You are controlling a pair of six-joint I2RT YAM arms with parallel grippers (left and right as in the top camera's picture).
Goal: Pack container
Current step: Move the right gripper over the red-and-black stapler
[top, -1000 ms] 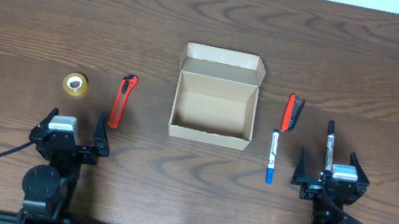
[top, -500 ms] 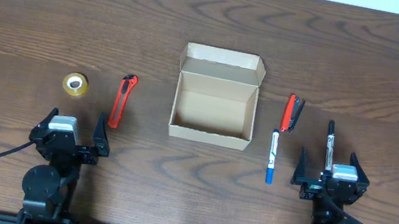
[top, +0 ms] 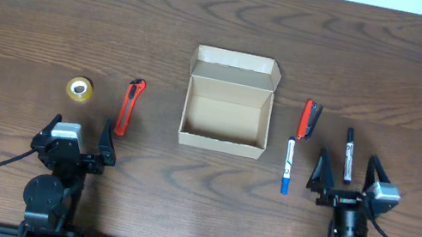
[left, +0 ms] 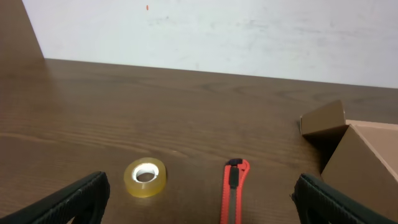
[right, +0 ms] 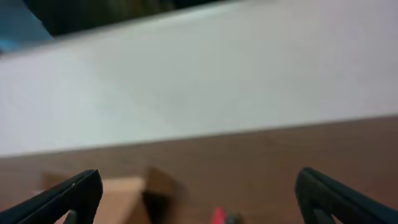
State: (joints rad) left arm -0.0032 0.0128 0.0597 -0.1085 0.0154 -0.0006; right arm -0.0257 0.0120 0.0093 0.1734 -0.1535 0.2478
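Fingers stand apart and empty on the left gripper [top: 76, 140], lower left, and the right gripper [top: 347, 170], lower right (its own view is blurred, perhaps tilted upward). The container [top: 220, 145] sits open and empty at centre. The tape roll [top: 80, 89], red cutter [top: 130, 107] and markers [top: 288, 165] lie outside, so all packing remains.

Wooden table [top: 40, 1]. Yellow tape roll [top: 80, 89] at 9 o'clock from table centre, red cutter [top: 129, 107] near its 3 o'clock. Right side: red-black item [top: 308, 120], type unclear; blue marker [top: 288, 164] at its 6 o'clock; black marker [top: 348, 155] at its 4.
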